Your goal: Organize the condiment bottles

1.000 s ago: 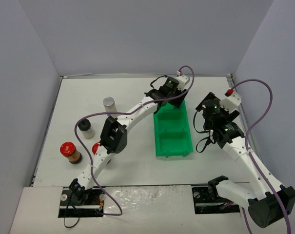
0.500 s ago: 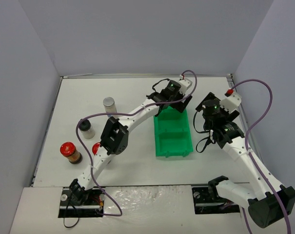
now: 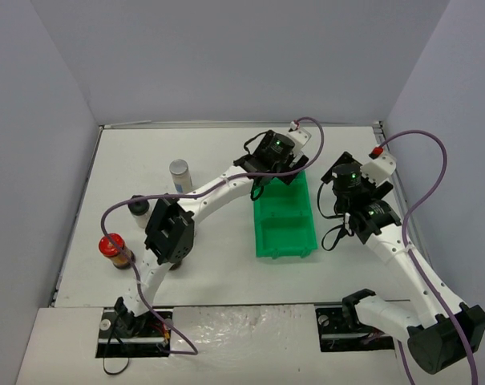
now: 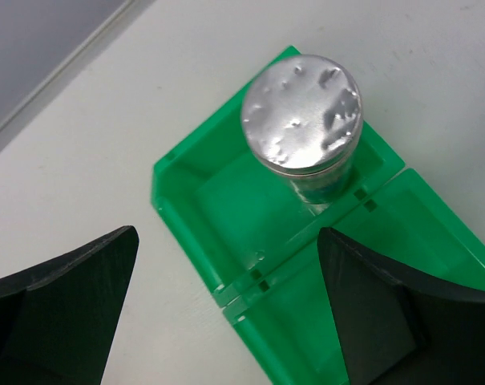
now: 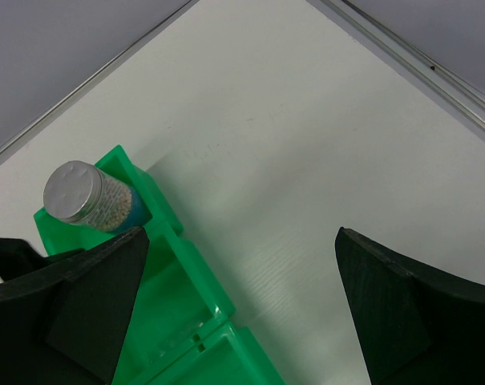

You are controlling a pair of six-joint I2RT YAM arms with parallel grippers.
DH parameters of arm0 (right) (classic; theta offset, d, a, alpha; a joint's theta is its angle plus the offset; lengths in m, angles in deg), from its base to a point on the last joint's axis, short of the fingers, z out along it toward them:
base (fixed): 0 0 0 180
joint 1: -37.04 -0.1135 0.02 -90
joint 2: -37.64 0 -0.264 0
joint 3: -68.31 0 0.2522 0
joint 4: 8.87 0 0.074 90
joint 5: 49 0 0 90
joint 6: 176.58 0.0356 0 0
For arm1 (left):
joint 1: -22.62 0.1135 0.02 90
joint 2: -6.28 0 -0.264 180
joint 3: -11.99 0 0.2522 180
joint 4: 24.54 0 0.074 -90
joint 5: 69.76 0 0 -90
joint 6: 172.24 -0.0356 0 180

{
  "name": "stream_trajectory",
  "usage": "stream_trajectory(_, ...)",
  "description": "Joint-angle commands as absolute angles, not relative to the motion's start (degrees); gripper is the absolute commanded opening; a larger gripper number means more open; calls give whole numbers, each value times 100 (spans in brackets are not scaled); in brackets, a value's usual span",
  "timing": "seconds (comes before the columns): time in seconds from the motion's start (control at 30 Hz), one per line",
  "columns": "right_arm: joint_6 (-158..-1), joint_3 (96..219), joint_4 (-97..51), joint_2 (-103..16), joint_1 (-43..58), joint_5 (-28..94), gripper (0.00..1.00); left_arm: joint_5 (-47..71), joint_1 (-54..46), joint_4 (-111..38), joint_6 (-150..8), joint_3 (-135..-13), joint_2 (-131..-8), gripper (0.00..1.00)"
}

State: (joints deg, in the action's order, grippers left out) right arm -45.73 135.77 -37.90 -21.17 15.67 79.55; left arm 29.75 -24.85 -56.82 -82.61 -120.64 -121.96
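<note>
Left claw (image 4: 226, 241) is hanging wide open over the green bin (image 4: 190, 184), gripping nothing. A silver-lidded jar (image 4: 302, 112) is standing free in the bin's far compartment (its sorting slot, I'd judge). Right claw (image 5: 242, 237), right of the bin, is gaping empty too. Left of the bin, a second silver-lidded jar (image 3: 179, 171), a black-lidded jar (image 3: 138, 206) and a red-lidded jar (image 3: 112, 247) are waiting on the desk (image 3: 226, 273). The left arm (image 3: 170, 233) may be hiding more.

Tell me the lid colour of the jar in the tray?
Silver-grey lid, clearest in the left wrist view.
</note>
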Motion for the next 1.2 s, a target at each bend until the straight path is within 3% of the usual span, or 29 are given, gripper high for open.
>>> stream_trajectory(0.0, -4395, 13550, -3617, -2125, 1586, 8108, 100, 3854, -2501, -5475, -8610, -11945, -11165, 92)
stream_trajectory(0.37, -4398, 13593, -3596, -2254, 1586, 8027, 100, 5829, -2035, -6563, -7719, -11205, -9983, 94)
stream_trajectory(0.53, -4449, 13677, -3542, -2379, 1586, 7955, 100, 6149, -1549, -7246, -7149, -10926, -9559, 97)
stream_trajectory(0.73, -4439, 13797, -3380, -2661, 1577, 7730, 100, 4800, -265, -7470, -6142, -10141, -8834, 97)
stream_trajectory(1.17, -4351, 13739, -3261, -2718, 1577, 7594, 100, 2517, 698, -7166, -5921, -9414, -8675, 97)
